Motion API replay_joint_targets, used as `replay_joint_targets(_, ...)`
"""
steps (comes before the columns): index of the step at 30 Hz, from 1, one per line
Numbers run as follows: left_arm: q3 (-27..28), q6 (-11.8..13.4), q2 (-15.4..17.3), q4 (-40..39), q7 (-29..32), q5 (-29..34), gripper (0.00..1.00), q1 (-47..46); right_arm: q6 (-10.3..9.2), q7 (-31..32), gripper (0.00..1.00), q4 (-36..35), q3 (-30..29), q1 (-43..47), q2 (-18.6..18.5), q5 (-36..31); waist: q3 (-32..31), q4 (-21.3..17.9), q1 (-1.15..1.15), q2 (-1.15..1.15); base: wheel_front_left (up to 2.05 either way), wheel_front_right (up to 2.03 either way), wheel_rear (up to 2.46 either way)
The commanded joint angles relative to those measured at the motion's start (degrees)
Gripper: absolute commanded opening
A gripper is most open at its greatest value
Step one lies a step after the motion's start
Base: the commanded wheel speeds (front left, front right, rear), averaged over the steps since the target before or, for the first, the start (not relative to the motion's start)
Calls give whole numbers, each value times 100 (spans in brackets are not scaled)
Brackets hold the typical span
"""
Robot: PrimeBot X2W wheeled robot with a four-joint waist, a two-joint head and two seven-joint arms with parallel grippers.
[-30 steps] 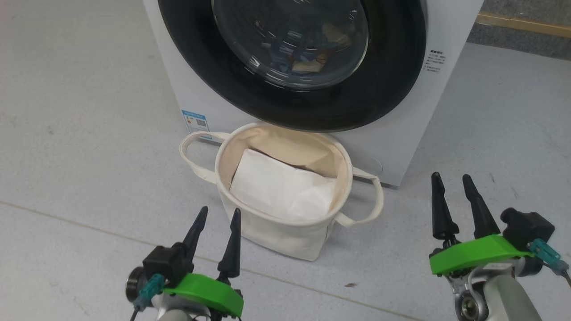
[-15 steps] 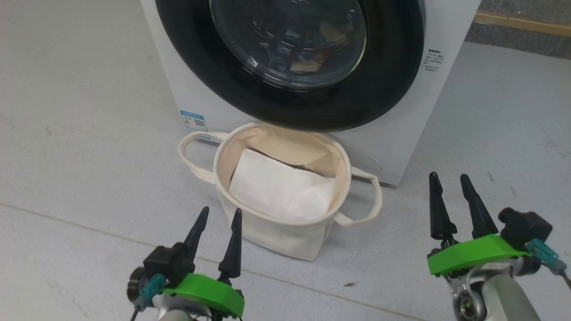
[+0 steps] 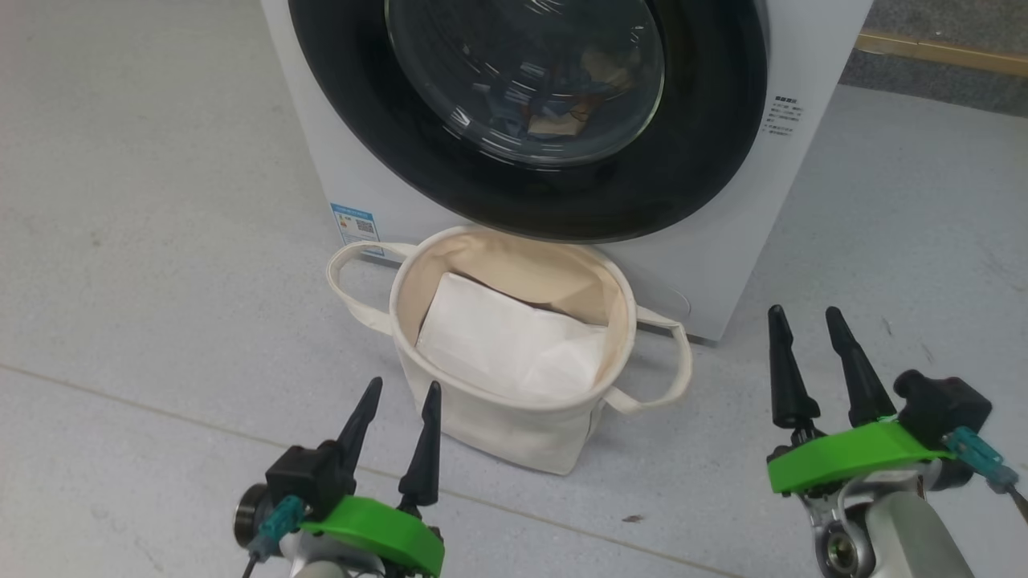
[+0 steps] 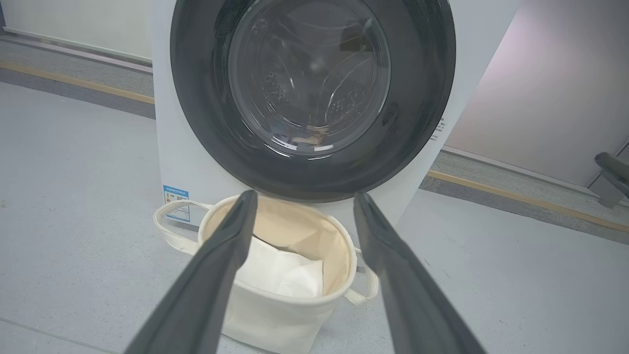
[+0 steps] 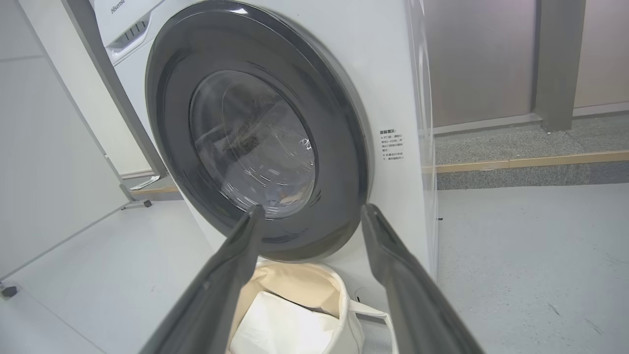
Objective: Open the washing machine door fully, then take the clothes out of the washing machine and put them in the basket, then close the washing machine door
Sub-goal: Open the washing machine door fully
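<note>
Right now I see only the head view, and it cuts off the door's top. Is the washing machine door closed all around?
Observer: It looks so. In the right wrist view the washing machine door lies flat on the washing machine up to its top edge.
Operator: Does anything stand beside the machine?
Observer: Yes, a white panel stands at that view's left, some way from it.

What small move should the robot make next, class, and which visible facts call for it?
Probably lift the right pincer toward the black rim of the washing machine door to start pulling it open. The door looks shut, the clothes lie behind its glass, and both the right pincer and the left pincer are open, empty and low, near the basket.
</note>
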Motion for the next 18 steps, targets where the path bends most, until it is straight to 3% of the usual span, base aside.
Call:
replay_joint_targets(1, 134, -11, 71, -141, -26, -20, 100, -179, 0, -27, 100, -205, 114, -41, -38, 153, 2, 13, 0, 0, 0, 0, 0)
replay_joint_targets(4, 117, -13, 71, -120, -26, -7, 100, -182, 0, -27, 100, -181, 60, -59, -38, 509, 23, 28, 0, 0, 0, 0, 0)
replay_joint_targets(8, 87, 16, 71, -142, -26, 52, 100, -209, 0, -27, 100, -221, 2, -111, -38, 432, 132, 51, 0, 0, 0, 0, 0)
replay_joint_targets(9, 78, 25, 71, -163, -26, 46, 100, -220, 0, -27, 75, -228, 2, -127, -38, 544, 168, 59, 0, 0, 0, 0, 0)
replay_joint_targets(10, 66, 34, 71, -178, -26, 43, 100, -228, 0, -27, 0, -231, 16, -142, -38, 684, 207, 65, 0, 0, 0, 0, 0)
replay_joint_targets(13, 37, 98, 71, -164, -26, 101, 100, -253, 0, -27, 0, -137, -79, -230, -38, 1504, 319, 69, 0, 0, 0, 0, 0)
replay_joint_targets(18, 50, 538, 94, -290, -26, 674, 100, -413, 0, -27, 0, 100, -693, -582, -38, 2105, 621, 92, 0, 0, 0, 0, 0)
